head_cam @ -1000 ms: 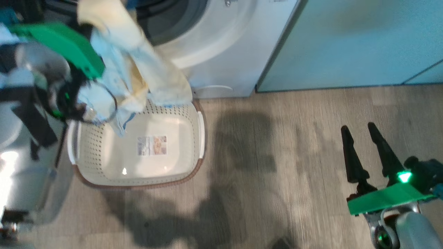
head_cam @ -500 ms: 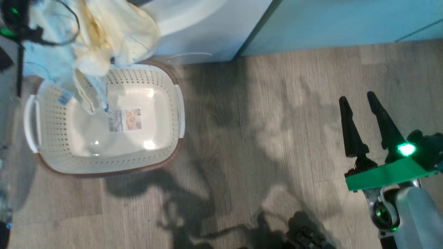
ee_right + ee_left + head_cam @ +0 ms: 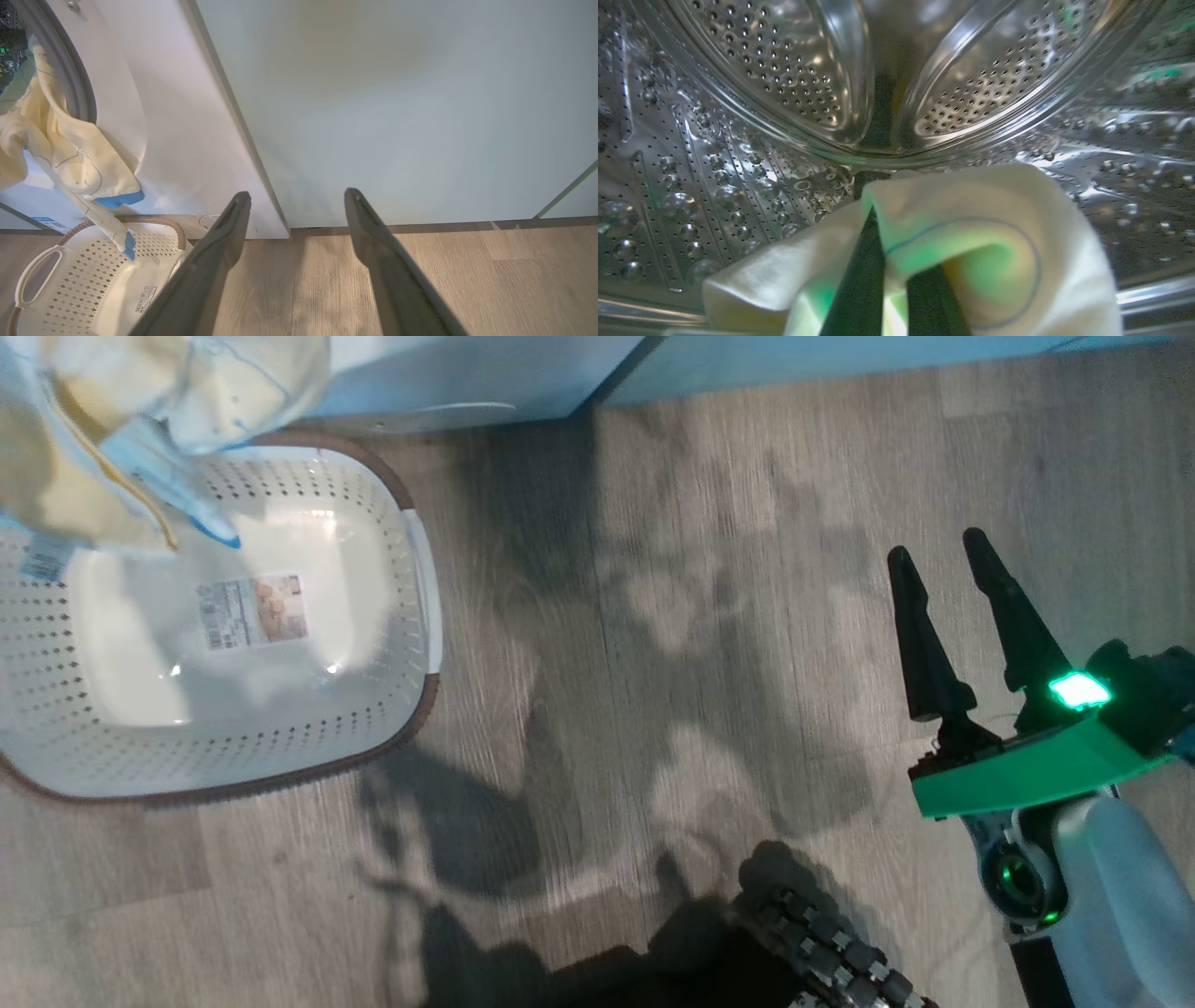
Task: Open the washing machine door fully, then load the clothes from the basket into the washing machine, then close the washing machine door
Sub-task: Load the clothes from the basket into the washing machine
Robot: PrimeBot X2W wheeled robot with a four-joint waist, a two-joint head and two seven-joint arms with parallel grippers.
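Left gripper (image 3: 896, 280): its two fingers stand nearly together, nipping a fold of the clothes (image 3: 980, 219). The pale cloth drapes over both tips and hangs down on either side of them.
Around the left gripper: it is inside the drum (image 3: 784, 70). Perforated steel curves round the fingers on every side, and the drum's back lies ahead of the tips, apart from them.
Clothes: one fold sits at the left gripper's tips. In the right wrist view, pale yellow cloth with an outline drawing trails out of the opening. It runs over the grey gasket (image 3: 70, 79) and down the washer (image 3: 154, 116) front, well to the left of the right gripper's fingers.
Blue piece (image 3: 119, 199): at the lower edge of that hanging cloth, against the washer front, left of the right gripper.
Dangling strip: a thin end of cloth with a blue tip hangs over the basket (image 3: 397, 644); whether it touches the basket cannot be told.
Basket: on the floor (image 3: 700, 616) at the washer's foot, left of the right gripper and well apart from it. Its labelled bottom shows.
Right gripper (image 3: 936, 549): fingers spread wide with nothing between them, held above the floor.
Ahead of the right gripper: the pale cabinet (image 3: 397, 93) front faces the tips, apart from them, with the washer's edge just left of it.
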